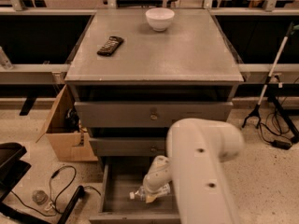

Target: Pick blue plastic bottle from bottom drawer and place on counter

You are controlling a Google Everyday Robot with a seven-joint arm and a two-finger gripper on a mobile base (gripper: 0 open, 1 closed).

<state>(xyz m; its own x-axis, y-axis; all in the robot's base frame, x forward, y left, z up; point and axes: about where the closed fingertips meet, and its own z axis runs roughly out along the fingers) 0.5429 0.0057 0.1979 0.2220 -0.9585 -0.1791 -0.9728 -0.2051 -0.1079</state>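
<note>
Inspection: found gripper (150, 196) in bottom drawer (117, 190) at lying blue plastic bottle (162, 190), grip undetermined; judged light, crushable; advised mid-body hold.

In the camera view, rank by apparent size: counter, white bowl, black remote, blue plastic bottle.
1. counter
2. white bowl and black remote: about alike
3. blue plastic bottle: unsure, partly hidden by the gripper in the bottom drawer

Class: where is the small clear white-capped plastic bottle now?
Camera view, lower centre: the bottle lies on its side in the open grey bottom drawer, with the gripper at it.
</note>
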